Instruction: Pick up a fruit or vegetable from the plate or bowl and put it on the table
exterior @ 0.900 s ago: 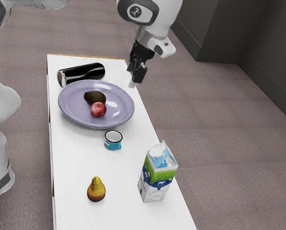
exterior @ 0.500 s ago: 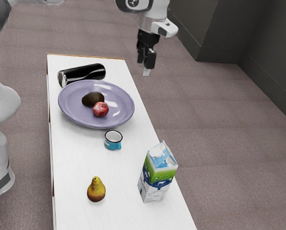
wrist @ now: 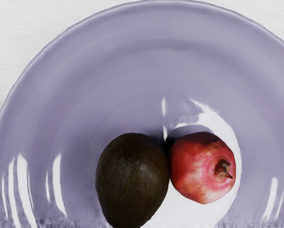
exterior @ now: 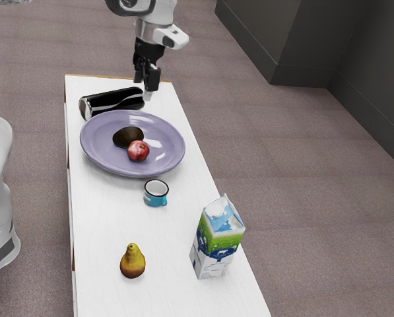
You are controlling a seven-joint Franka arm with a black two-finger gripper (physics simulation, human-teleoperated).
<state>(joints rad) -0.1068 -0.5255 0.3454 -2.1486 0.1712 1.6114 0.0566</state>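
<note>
Above the far end of the table, beyond the plate, is the gripper [exterior: 146, 80], its two black fingers apart and nothing between them. A purple plate [exterior: 99, 148] holds a dark avocado [exterior: 127, 137] and a red pomegranate [exterior: 138, 151], side by side near its middle. In the wrist view the avocado [wrist: 132, 178] touches or nearly touches the pomegranate [wrist: 199, 166] on the plate [wrist: 108, 80]. A brown-yellow pear [exterior: 132, 261] lies directly on the white table [exterior: 164, 238].
A black bottle or can [exterior: 111, 102] lies on its side behind the plate, close to the gripper. A small blue mug [exterior: 156, 192] stands just in front of the plate. Nearer the exterior view's bottom, a milk carton [exterior: 218, 241] stands by the table's right edge.
My hand has moved toward the exterior view's left, after a swing to the right. On the plate, the avocado and pomegranate shifted slightly between the first two exterior pictures.
</note>
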